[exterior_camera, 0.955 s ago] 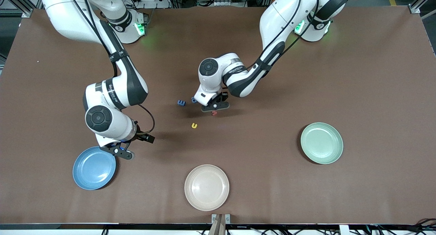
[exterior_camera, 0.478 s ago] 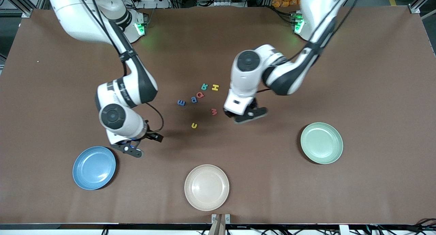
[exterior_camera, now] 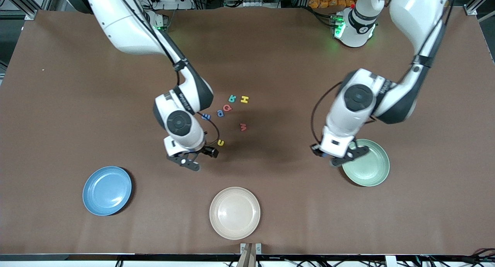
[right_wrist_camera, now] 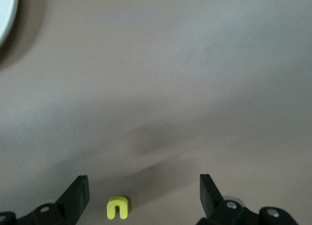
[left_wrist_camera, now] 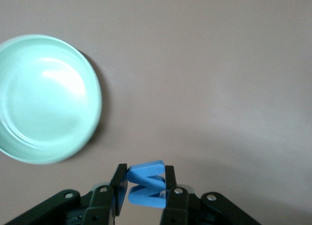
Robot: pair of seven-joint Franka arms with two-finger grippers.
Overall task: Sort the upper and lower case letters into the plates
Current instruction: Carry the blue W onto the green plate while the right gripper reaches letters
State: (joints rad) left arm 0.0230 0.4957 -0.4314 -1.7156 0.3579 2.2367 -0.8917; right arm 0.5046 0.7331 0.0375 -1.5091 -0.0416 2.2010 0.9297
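Note:
My left gripper (exterior_camera: 343, 158) (left_wrist_camera: 145, 178) is shut on a small blue letter (left_wrist_camera: 146, 184) and hangs over the table just short of the mint green plate (exterior_camera: 371, 168) (left_wrist_camera: 44, 98) on the side toward the letters. My right gripper (exterior_camera: 189, 162) (right_wrist_camera: 144, 186) is open with nothing between its fingers, over the table just beside a yellow letter (exterior_camera: 221, 142) (right_wrist_camera: 117, 207). Several more letters lie mid-table: teal (exterior_camera: 232, 98), yellow (exterior_camera: 244, 99), red (exterior_camera: 227, 108), blue (exterior_camera: 220, 113), a second blue one (exterior_camera: 206, 116) half hidden by the right arm, and red (exterior_camera: 243, 127). The blue plate (exterior_camera: 107, 190) holds nothing.
A beige cream plate (exterior_camera: 234, 213) sits near the table's front edge, between the blue and mint plates. Both arm bases stand along the edge of the table farthest from the front camera.
The left arm swung from the letter cluster over to the mint plate, its gripper staying shut. The right arm moved from beside the blue plate to the yellow letter.

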